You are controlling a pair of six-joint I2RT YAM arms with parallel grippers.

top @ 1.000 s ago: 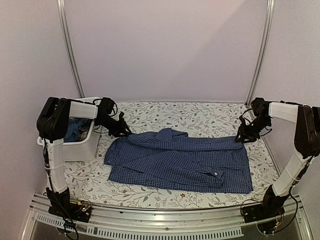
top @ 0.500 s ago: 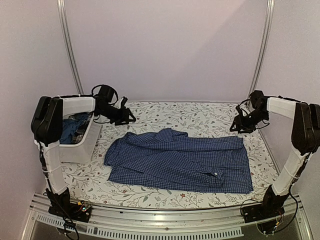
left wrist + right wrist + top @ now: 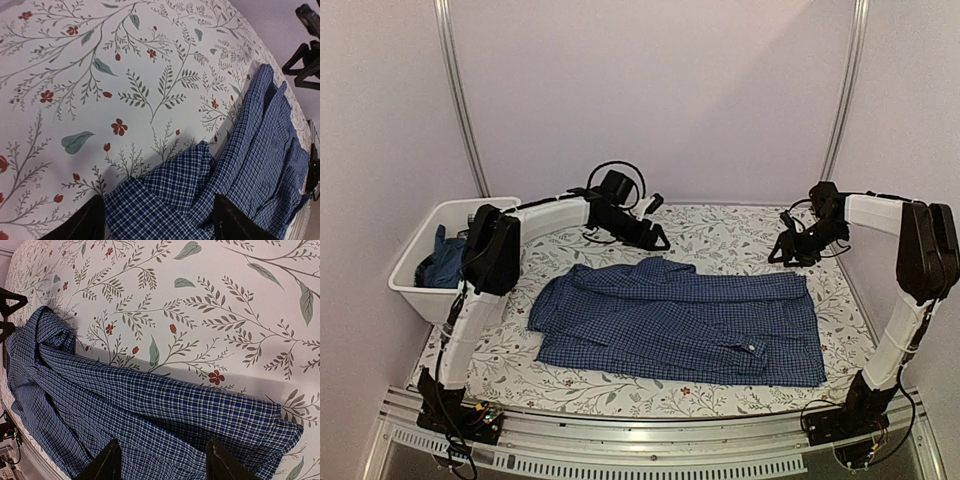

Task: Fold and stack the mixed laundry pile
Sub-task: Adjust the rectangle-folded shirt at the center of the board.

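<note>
The blue-and-white check shirt [image 3: 680,325] lies spread flat across the floral tablecloth [image 3: 720,232], collar toward the back. My left gripper [image 3: 655,238] hovers open just behind the collar. In the left wrist view the collar point [image 3: 185,185] lies below the gap of the left gripper [image 3: 157,225], and the dark fingertips [image 3: 82,222] touch nothing. My right gripper [image 3: 780,255] stands open over the shirt's back right corner. In the right wrist view the shirt's folded edge [image 3: 150,405] runs under the right gripper [image 3: 162,467]. A dark blue garment [image 3: 442,265] sits in the tub.
A white plastic tub [image 3: 415,245] stands at the back left, against the left wall. Metal poles [image 3: 460,100] rise at both back corners before a plain wall. A metal rail [image 3: 620,440] runs along the near edge between the arm bases.
My left arm has swung from beside the tub to the right, out over the shirt's collar, its jaws widening. My right gripper has shifted a little left and opened wider.
</note>
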